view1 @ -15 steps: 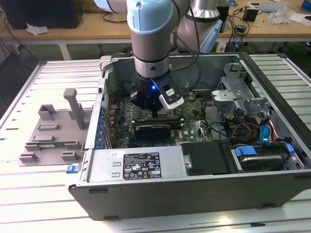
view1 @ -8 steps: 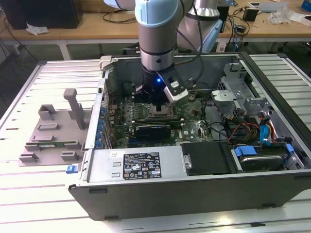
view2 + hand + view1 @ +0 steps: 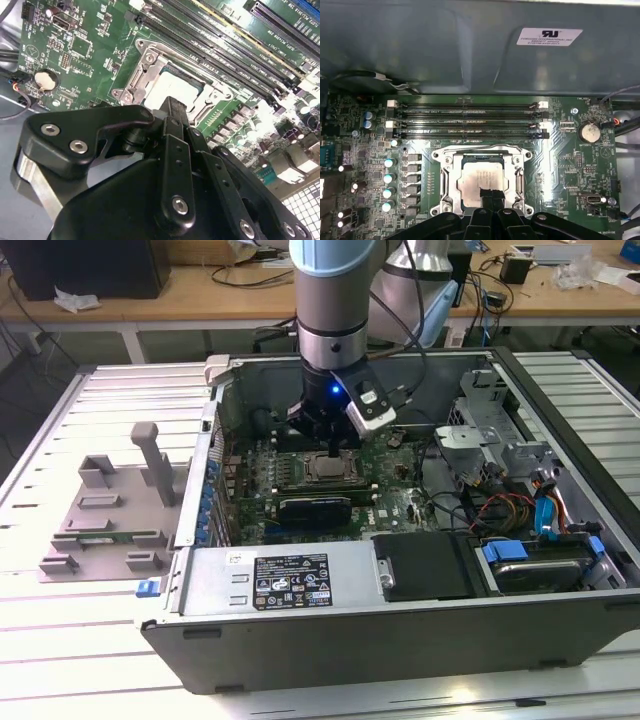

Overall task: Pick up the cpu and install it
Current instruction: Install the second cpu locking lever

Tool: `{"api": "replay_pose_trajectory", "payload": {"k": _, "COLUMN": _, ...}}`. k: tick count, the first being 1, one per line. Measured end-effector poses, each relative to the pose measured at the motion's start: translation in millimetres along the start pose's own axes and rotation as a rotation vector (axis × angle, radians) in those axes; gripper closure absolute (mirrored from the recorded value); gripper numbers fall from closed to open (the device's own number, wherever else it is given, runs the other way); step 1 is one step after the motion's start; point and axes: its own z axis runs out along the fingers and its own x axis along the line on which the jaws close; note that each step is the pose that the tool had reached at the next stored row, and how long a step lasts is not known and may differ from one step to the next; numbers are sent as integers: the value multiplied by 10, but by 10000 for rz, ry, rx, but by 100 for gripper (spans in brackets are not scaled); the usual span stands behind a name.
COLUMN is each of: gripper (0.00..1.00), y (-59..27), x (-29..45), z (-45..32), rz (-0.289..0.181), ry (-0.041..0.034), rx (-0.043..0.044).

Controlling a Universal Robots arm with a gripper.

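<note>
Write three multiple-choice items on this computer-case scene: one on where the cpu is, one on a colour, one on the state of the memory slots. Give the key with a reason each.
1. Where is the cpu?
A. On the grey tray outside the case
B. In the metal socket frame on the green board
C. On the black drive cover

2. What colour is the cpu's top?
A. Silvery-white
B. Blue
C. Black

3. What state are the long memory slots in?
A. All filled with cards
B. Covered by a fan
C. Mostly empty

Key:
1 B: in both wrist views the chip lies within the socket frame, with the tool right over its edge.
2 A: its flat top shows pale metal in the first wrist view.
3 C: most of the slots show bare black channels with no cards.
</note>
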Motion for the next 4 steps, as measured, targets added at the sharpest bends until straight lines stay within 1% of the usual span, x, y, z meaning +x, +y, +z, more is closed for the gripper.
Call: {"api": "replay_pose_trajectory", "payload": {"k": 4, "gripper": 89, "y": 1, "x": 0, "z": 0, "rz": 0, "ry": 0, "rx": 5}}
